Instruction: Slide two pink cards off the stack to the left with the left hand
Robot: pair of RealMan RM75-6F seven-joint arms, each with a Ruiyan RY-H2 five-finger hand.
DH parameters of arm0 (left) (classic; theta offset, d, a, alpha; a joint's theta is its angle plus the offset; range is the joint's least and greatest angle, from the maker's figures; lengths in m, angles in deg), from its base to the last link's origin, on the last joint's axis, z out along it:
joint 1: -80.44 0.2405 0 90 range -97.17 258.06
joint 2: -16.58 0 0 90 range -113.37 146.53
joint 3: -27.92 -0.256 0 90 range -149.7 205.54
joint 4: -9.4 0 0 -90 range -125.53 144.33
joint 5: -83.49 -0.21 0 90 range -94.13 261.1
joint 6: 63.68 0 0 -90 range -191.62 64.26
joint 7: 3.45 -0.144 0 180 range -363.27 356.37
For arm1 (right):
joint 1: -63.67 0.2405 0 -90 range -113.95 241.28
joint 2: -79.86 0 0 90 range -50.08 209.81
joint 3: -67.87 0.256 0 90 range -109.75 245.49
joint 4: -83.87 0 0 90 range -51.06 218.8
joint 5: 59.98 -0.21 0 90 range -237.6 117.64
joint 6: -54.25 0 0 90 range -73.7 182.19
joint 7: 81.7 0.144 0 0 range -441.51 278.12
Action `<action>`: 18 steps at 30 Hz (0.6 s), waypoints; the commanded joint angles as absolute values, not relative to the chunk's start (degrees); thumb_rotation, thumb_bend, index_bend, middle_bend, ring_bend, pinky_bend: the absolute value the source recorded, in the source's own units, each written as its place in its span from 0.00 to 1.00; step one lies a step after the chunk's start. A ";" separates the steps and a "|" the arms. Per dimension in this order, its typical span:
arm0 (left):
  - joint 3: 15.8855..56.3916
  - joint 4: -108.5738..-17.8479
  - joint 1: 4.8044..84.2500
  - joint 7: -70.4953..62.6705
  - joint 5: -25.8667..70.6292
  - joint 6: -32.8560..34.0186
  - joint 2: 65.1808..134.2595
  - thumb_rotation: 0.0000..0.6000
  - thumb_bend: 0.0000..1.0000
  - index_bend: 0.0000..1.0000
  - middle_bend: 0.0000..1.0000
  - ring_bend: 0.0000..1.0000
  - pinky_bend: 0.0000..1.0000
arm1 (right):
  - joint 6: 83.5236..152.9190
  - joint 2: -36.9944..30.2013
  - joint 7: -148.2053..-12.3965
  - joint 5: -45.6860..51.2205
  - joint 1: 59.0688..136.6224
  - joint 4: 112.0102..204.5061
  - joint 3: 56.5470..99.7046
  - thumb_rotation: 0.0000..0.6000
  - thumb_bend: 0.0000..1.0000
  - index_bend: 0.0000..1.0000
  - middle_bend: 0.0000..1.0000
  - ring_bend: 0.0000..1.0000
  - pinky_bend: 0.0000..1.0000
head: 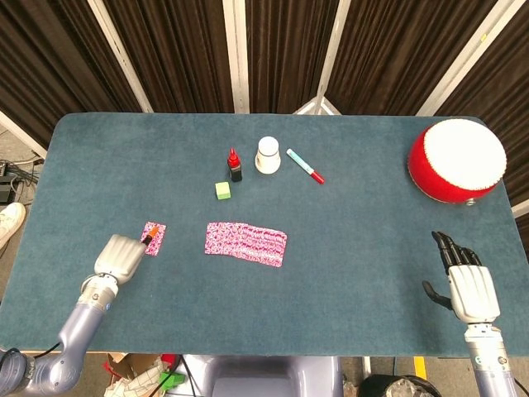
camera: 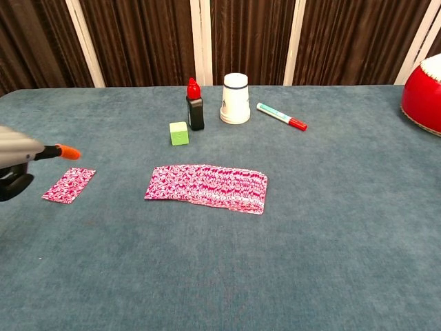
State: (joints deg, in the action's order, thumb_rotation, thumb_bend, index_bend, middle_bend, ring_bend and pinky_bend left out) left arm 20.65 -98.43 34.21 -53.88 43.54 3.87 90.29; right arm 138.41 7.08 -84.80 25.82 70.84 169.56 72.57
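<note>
Pink cards: a spread stack (camera: 207, 186) lies well to the right of the left hand (head: 120, 255), and one slid-off card (camera: 68, 185) lies just below its orange fingertip (camera: 69, 152).

Judging by this, one card is clear and the spread stack remains. The left hand's fingers are curled, one extended, holding nothing; the chest view shows the fingertip lifted off the card. The right hand (head: 469, 285) rests open, far right.
</note>
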 commanded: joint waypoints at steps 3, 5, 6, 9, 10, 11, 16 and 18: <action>23.41 -98.73 31.54 -54.24 41.04 0.76 90.79 1.00 0.93 0.07 0.85 0.75 0.68 | 138.22 7.07 -84.81 25.71 70.87 169.42 72.53 1.00 0.28 0.01 0.15 0.23 0.24; 24.27 -98.49 30.03 -55.65 42.21 -0.84 92.18 1.00 0.93 0.07 0.85 0.75 0.68 | 138.22 7.05 -84.78 25.70 70.90 169.35 72.57 1.00 0.28 0.01 0.15 0.23 0.24; 24.49 -98.32 29.54 -56.25 42.86 -1.26 92.65 1.00 0.93 0.07 0.85 0.75 0.68 | 138.24 7.05 -84.74 25.68 70.90 169.32 72.60 1.00 0.28 0.01 0.15 0.23 0.24; 25.24 -96.89 27.25 -59.60 45.86 -2.36 95.39 1.00 0.93 0.07 0.85 0.75 0.68 | 138.28 7.08 -84.45 25.48 70.85 169.21 72.71 1.00 0.28 0.01 0.15 0.23 0.24; 25.46 -96.46 26.72 -60.43 46.66 -2.41 96.19 1.00 0.93 0.07 0.85 0.75 0.68 | 138.25 7.11 -84.41 25.42 70.84 169.18 72.72 1.00 0.28 0.01 0.15 0.23 0.24; 25.78 -95.86 26.04 -61.45 47.93 -2.36 97.30 1.00 0.93 0.07 0.85 0.75 0.68 | 138.18 7.09 -84.36 25.36 70.86 169.11 72.73 1.00 0.28 0.01 0.15 0.23 0.24; 26.58 -94.09 23.64 -65.01 52.42 -2.20 101.20 1.00 0.93 0.07 0.85 0.75 0.68 | 138.14 7.05 -84.24 25.32 70.88 168.97 72.75 1.00 0.28 0.01 0.15 0.23 0.24; 26.80 -93.47 22.76 -66.37 53.87 -1.78 102.53 1.00 0.93 0.07 0.85 0.75 0.68 | 138.10 7.03 -84.18 25.22 70.88 168.87 72.78 1.00 0.28 0.01 0.15 0.23 0.24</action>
State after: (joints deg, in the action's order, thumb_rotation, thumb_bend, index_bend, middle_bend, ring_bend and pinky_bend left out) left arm 26.42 -94.25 23.73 -65.26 52.64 -2.06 101.35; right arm 138.10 7.04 -84.18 25.22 70.88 168.88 72.78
